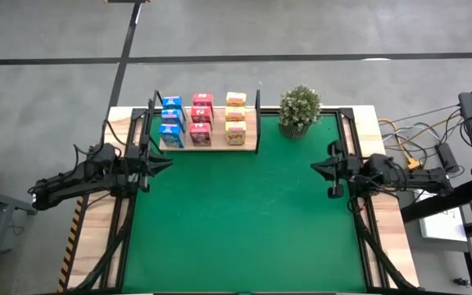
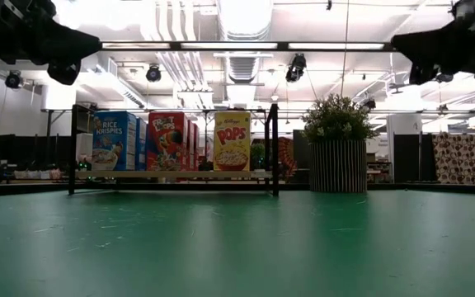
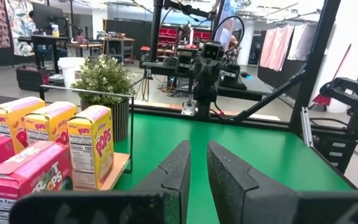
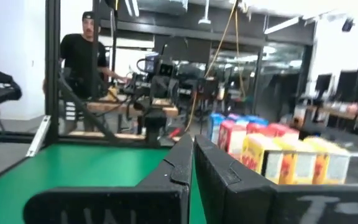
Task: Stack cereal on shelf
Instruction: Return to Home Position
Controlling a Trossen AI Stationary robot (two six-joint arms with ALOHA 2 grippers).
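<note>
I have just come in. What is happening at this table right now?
Nothing is being handled at this moment. Nine cereal boxes stand on the shelf at the far side of the green mat, in blue, pink-red and yellow rows, with a potted plant beside it. The left pincer and the right pincer hover empty at the mat's sides, away from the shelf. The stacking looks done.
</note>
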